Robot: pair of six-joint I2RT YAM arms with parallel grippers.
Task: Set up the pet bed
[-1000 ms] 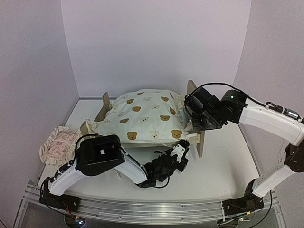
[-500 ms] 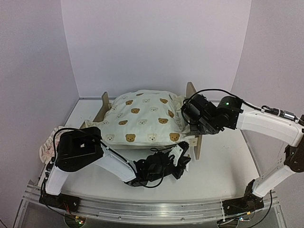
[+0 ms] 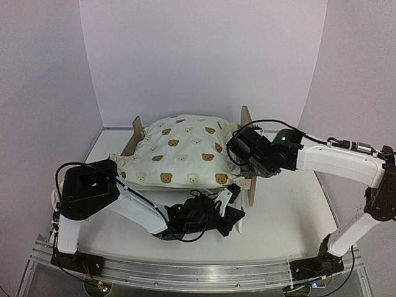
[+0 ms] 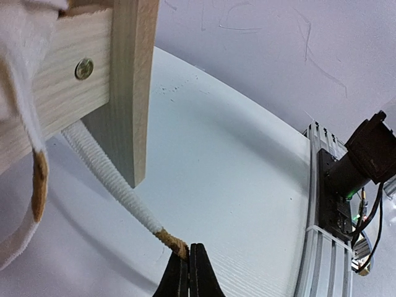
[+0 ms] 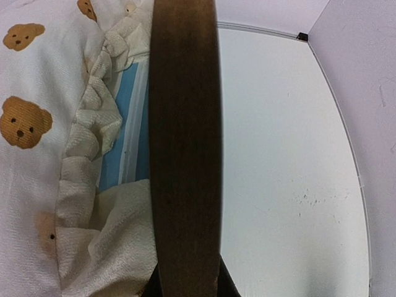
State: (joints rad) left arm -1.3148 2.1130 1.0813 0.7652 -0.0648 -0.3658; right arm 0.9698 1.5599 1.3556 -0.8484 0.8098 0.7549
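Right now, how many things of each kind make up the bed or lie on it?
Wooden bed frame: 1
Bear-print quilt: 1
Striped mattress: 1
Total: 3

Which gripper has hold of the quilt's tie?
The left gripper, shut on the tan tip of the tie; the right gripper instead clamps the bed's tall end board.

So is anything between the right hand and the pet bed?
Nothing visible. The right hand is closed on the pet bed's headboard, which fills its wrist view edge-on; the bear-print quilt lies beside the board, outside the grip. The left hand pinches a quilt tie.
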